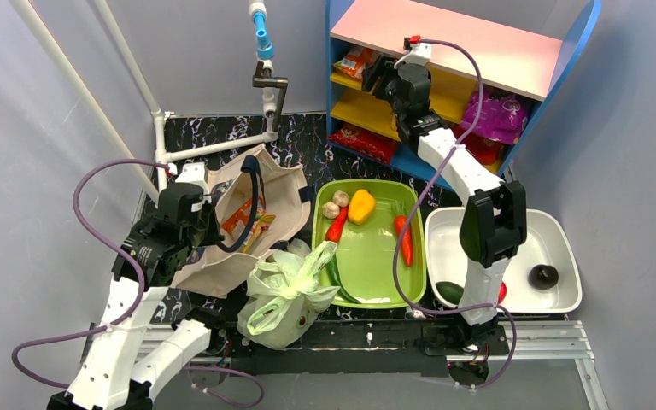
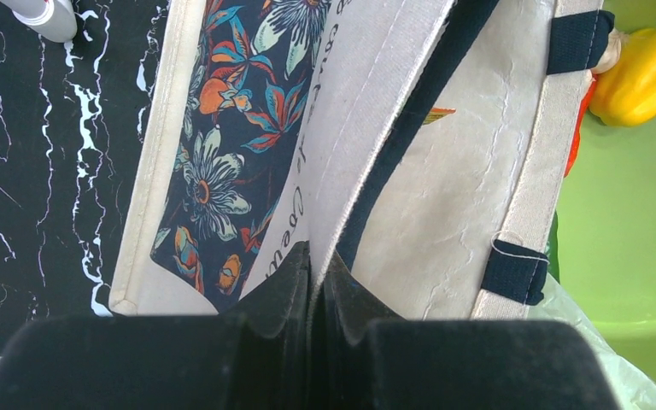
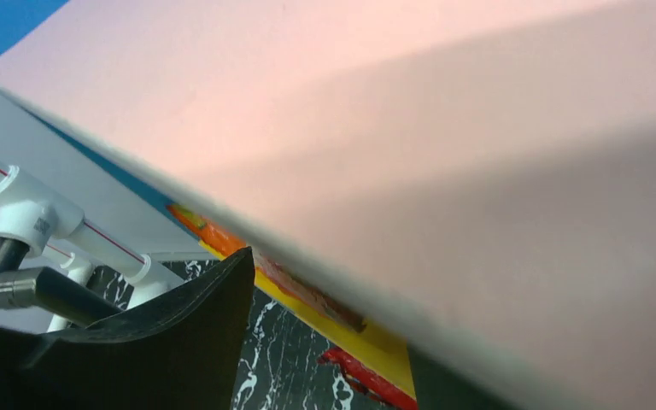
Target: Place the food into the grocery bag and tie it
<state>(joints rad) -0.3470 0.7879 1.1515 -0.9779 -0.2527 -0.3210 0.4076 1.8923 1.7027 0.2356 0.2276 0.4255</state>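
The left gripper (image 2: 318, 273) is clenched on the rim of the beige canvas tote (image 2: 444, 196), with the fabric edge pinched between its fingers. The pale-green grocery bag (image 1: 286, 295) sits just right of those fingers, against the tote. Farther right, the green tray (image 1: 376, 256) holds a yellow pepper (image 1: 360, 205). The right gripper (image 1: 377, 75) is raised at the shelf unit (image 1: 444, 38), a snack packet (image 1: 356, 60) just beyond its fingers; it is partly open, but whether it is closing cannot be told.
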